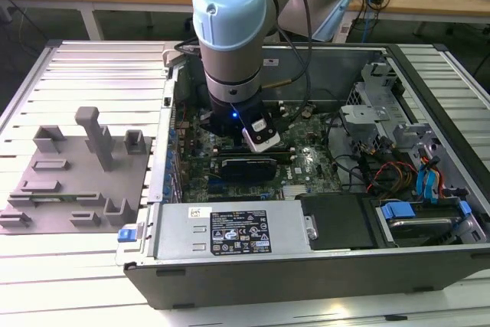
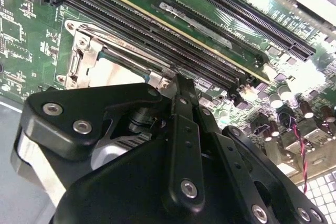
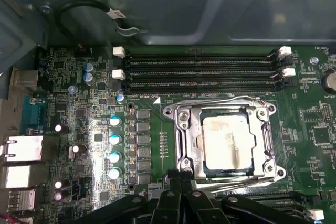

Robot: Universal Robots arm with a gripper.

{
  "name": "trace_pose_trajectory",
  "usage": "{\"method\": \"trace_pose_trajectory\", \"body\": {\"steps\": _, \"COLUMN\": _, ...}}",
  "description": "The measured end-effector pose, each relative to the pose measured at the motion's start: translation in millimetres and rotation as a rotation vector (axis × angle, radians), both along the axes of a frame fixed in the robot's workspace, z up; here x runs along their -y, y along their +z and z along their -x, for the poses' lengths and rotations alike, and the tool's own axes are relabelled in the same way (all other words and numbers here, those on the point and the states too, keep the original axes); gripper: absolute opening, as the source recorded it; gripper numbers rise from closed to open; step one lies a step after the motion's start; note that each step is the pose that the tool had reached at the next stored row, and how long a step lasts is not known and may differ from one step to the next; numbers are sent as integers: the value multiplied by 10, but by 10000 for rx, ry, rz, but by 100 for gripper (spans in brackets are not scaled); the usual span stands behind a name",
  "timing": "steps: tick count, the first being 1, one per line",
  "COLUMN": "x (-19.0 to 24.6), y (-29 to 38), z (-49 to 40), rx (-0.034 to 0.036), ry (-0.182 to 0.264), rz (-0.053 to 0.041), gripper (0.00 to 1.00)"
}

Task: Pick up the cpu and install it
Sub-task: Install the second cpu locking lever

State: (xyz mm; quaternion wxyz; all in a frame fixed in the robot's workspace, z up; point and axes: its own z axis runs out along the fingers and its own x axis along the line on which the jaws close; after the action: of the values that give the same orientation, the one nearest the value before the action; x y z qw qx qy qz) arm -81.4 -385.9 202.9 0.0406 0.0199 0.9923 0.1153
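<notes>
In the exterior view, the Universal Robots arm reaches down into the open computer case (image 1: 306, 258), its wrist over the motherboard (image 1: 306, 162) toward the exterior view's left half of the case. A grey fixture plate (image 1: 76, 181) lies outside the case on the exterior view's left. The wrist blocks the socket from here, so the cpu's place must be read from the wrist cameras.

In the second wrist view, the gripper (image 2: 176, 80) has its 2 fingers drawn together to a narrow point with nothing between them. The tip sits at the metal edge of the cpu socket frame (image 2: 84, 51), touching it or just above; I cannot tell which. A pale patch of the cpu (image 2: 118, 72) shows inside the frame, just beyond the tip.

In the first wrist view, the cpu (image 3: 227, 142) lies flat in its socket, silvery top up, under the steel retention frame (image 3: 181, 116). The gripper (image 3: 176, 177) stands at the frame's near corner, beside the cpu. The 4 memory slots (image 3: 199, 72) run parallel along the frame's far side.
</notes>
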Motion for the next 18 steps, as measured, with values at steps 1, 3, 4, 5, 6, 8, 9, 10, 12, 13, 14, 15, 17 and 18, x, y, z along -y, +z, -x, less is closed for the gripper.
{"method": "trace_pose_trajectory", "body": {"steps": 1, "x": 0, "y": 0, "z": 0, "rx": 0, "ry": -1, "rz": -6, "gripper": 11}}
{"method": "trace_pose_trajectory", "body": {"steps": 3, "x": 0, "y": 0, "z": 0, "rx": 0, "ry": -1, "rz": -7, "gripper": 11}}
{"method": "trace_pose_trajectory", "body": {"steps": 4, "x": 2, "y": 7, "z": 1, "rx": -1, "ry": -2, "rz": -5, "gripper": 11}}
{"method": "trace_pose_trajectory", "body": {"steps": 5, "x": 2, "y": 27, "z": 1, "rx": -1, "ry": -2, "rz": -6, "gripper": 11}}
{"method": "trace_pose_trajectory", "body": {"steps": 6, "x": 3, "y": 69, "z": 0, "rx": 0, "ry": -1, "rz": -7, "gripper": 11}}
{"method": "trace_pose_trajectory", "body": {"steps": 8, "x": 5, "y": 114, "z": 0, "rx": 0, "ry": -1, "rz": -7, "gripper": 11}}
{"method": "trace_pose_trajectory", "body": {"steps": 9, "x": 11, "y": 121, "z": -1, "rx": 0, "ry": 0, "rz": -7, "gripper": 11}}
{"method": "trace_pose_trajectory", "body": {"steps": 10, "x": 21, "y": 124, "z": -2, "rx": -1, "ry": 0, "rz": -6, "gripper": 11}}
{"method": "trace_pose_trajectory", "body": {"steps": 12, "x": 50, "y": 129, "z": -5, "rx": -1, "ry": -2, "rz": -6, "gripper": 11}}
{"method": "trace_pose_trajectory", "body": {"steps": 13, "x": 67, "y": 130, "z": -7, "rx": -1, "ry": -1, "rz": -7, "gripper": 11}}
{"method": "trace_pose_trajectory", "body": {"steps": 14, "x": 79, "y": 131, "z": -9, "rx": -1, "ry": -1, "rz": -7, "gripper": 11}}
{"method": "trace_pose_trajectory", "body": {"steps": 15, "x": 86, "y": 132, "z": -10, "rx": -1, "ry": -1, "rz": -7, "gripper": 11}}
{"method": "trace_pose_trajectory", "body": {"steps": 17, "x": 98, "y": 135, "z": -11, "rx": -1, "ry": -1, "rz": -8, "gripper": 11}}
{"method": "trace_pose_trajectory", "body": {"steps": 18, "x": 103, "y": 137, "z": -11, "rx": -1, "ry": -1, "rz": -9, "gripper": 11}}
